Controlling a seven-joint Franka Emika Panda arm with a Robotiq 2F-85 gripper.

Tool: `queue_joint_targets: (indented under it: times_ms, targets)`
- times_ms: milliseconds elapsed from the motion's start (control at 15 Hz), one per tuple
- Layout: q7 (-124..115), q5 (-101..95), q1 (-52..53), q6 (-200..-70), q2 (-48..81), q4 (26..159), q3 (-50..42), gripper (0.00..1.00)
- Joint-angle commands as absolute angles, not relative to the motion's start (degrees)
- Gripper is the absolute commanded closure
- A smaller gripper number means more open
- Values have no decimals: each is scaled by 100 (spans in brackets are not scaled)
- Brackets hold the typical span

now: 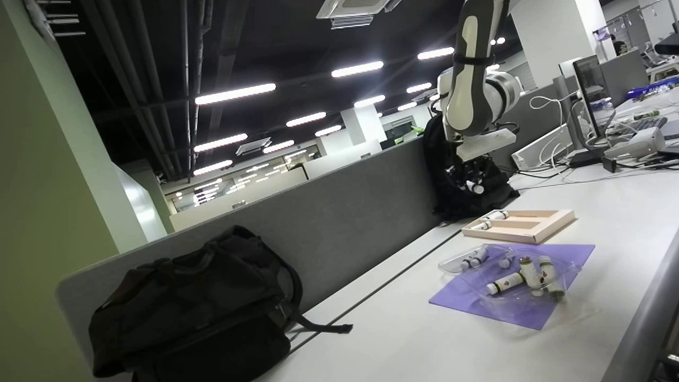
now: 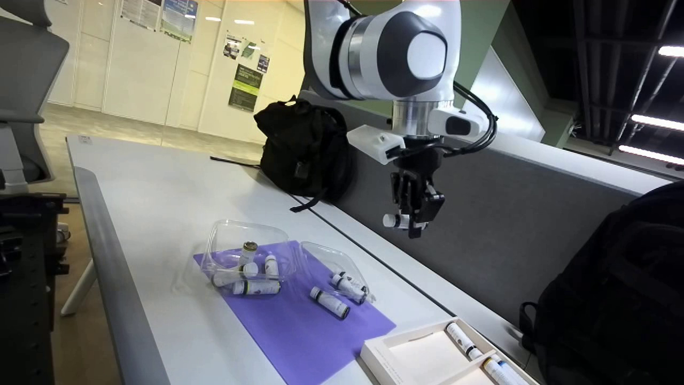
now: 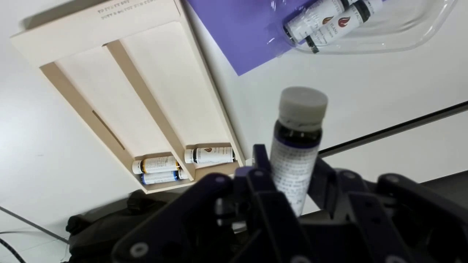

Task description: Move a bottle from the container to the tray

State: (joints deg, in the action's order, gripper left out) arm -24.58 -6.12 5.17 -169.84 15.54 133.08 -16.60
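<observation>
And we're holding it! The gripper (image 2: 419, 222) is pinching the white-capped bottle (image 3: 298, 153) by its labelled body, and in an exterior view it's hanging in mid-air, lying nearly level, well clear of the table (image 2: 155, 214). So we're ticking off the grasp and the lift; what we're lacking is the placing. The pale tray (image 3: 87, 34) is waiting below, and in the wrist view we're seeing three other bottles (image 3: 215, 155) resting in it, two sharing one compartment, one lying in the next, with long bare stretches showing in both. Over by the purple sheet (image 2: 326, 347), the clear container (image 2: 240, 231) is holding several more bottles (image 2: 259, 287) and a shallower clear piece (image 2: 323, 256) is carrying two; which one the task is meaning, we aren't managing to tell. We're reckoning ourselves past halfway: our bottle is looking off to the side of the tray's loaded end, so we're needing a shift over a free stretch, a lowering, and a letting go.
</observation>
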Motion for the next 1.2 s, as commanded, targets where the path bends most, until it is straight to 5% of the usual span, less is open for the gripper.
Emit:
queue_joint_targets:
  times_ms: [0, 200, 267, 867, 933, 1000, 1133]
  targets:
    - [-2458, -580, 510, -16984, 1555, 13308, -1637, 74]
    - [-2459, -566, 511, -16984, 1557, 13308, -1606, 74]
    - [-2459, -564, 510, -16984, 1557, 13308, -1606, 93]
    - [-1444, 3335, -1506, -16959, 1952, 13020, 242, 93]
    - [-1604, 2839, -1077, -17007, 1831, 13253, -81, 93]
    - [-1482, 2924, -1202, -17007, 1867, 13232, -14, 74]
    - [-1481, 2908, -1184, -17007, 1899, 13233, -42, 74]
